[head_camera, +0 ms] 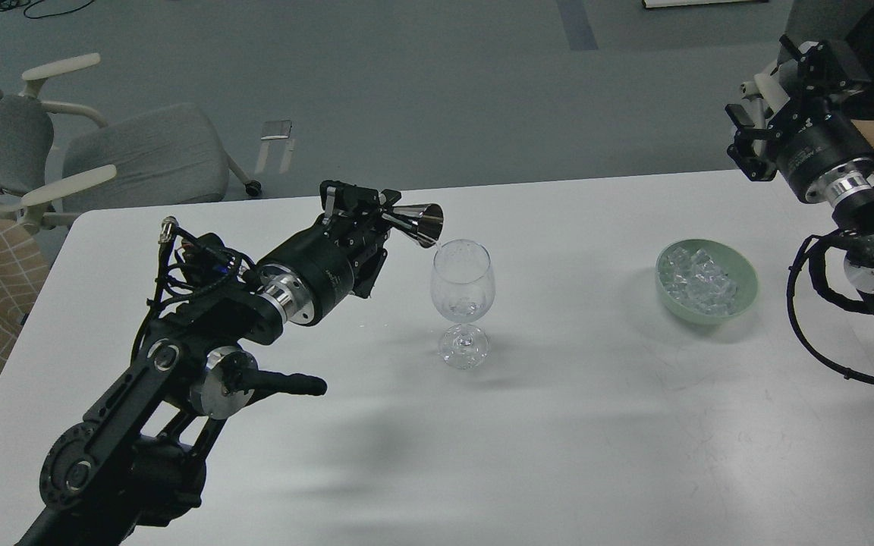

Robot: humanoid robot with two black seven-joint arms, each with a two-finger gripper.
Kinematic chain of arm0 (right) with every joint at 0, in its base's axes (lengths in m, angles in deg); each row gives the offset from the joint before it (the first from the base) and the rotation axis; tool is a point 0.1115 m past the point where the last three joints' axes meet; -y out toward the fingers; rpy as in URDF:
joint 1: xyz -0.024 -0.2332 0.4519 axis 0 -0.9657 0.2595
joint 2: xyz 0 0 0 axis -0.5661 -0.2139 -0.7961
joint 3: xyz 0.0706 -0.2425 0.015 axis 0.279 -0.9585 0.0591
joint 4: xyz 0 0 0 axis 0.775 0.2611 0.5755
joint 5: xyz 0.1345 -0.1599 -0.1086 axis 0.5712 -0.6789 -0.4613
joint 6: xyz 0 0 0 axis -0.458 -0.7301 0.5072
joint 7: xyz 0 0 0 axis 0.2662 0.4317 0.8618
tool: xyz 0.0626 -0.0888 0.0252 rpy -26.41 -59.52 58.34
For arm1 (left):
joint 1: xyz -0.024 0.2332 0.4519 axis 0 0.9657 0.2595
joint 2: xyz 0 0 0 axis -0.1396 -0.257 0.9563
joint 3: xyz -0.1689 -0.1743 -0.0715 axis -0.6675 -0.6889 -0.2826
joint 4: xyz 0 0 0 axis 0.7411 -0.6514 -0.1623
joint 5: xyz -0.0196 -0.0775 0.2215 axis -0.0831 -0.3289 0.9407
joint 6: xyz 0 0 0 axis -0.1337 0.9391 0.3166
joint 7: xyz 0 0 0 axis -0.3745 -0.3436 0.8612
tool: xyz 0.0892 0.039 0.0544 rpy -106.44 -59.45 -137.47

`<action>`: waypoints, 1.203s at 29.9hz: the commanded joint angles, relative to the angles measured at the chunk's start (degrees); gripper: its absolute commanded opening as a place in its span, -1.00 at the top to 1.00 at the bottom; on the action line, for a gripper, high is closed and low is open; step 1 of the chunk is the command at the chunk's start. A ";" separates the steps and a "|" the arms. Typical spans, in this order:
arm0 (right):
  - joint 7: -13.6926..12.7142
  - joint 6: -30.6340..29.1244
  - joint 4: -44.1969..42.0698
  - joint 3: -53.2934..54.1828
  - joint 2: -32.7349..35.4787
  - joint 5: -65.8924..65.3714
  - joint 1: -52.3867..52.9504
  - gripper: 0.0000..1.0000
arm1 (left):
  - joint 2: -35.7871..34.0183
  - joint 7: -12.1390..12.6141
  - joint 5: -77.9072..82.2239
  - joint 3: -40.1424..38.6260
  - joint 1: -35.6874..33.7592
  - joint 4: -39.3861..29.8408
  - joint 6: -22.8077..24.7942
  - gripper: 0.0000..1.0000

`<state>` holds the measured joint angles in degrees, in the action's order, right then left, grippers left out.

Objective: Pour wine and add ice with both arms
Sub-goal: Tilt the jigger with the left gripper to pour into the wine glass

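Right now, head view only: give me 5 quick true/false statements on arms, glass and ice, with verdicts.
1. The left gripper holds a metal jigger tipped toward the wine glass. True.
2. The wine glass lies on its side. False: it stands upright on the table.
3. The ice sits in a green bowl to the right of the glass. True.
4. The right gripper is reaching into the bowl. False: it is raised above the table's far right edge, apart from the bowl.
5. The glass is full of ice cubes. False: no cubes can be made out in it.

Grey floor [437, 83], grey office chair [103, 152]
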<state>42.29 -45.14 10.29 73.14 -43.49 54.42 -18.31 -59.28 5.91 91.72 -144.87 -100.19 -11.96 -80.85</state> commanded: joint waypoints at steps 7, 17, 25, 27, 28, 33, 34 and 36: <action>0.00 -0.01 0.00 -0.08 0.17 -0.04 -0.03 -1.00 | -0.03 0.00 -0.06 -0.01 -2.00 -0.05 0.86 1.00; 0.00 -0.01 -0.09 -0.08 -0.01 -0.04 -0.03 -1.00 | -2.31 0.00 0.47 -0.01 -3.67 -0.05 5.08 1.00; 0.00 -0.01 -0.09 -0.08 -0.01 -0.13 -0.12 -1.00 | -3.81 0.00 0.65 -0.01 -3.67 -0.05 8.95 1.00; 0.00 -0.01 -0.09 -0.08 -0.01 -0.13 -0.47 -1.00 | -3.81 0.00 0.65 0.08 -3.67 -0.05 10.26 1.00; 0.00 -0.01 -0.09 -0.08 -0.09 -0.13 -0.64 -1.00 | -3.81 0.00 0.73 0.08 -3.67 -0.05 10.97 1.00; 0.00 -0.10 -0.09 -0.08 -0.01 -0.21 -0.73 -1.00 | -4.42 0.00 2.92 1.31 -3.67 0.04 11.59 1.00; 0.00 -0.10 -0.09 -0.08 -0.01 -0.48 -0.82 -1.00 | -4.95 0.00 4.41 1.92 -3.67 0.04 11.94 1.00; 0.00 -0.10 -0.09 -0.08 -0.09 -0.74 -0.82 -1.00 | -5.39 0.00 6.44 2.54 -3.76 0.04 12.55 1.00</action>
<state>42.29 -45.24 10.20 73.06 -43.56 54.05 -19.10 -63.93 5.91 95.22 -143.40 -103.87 -11.93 -69.09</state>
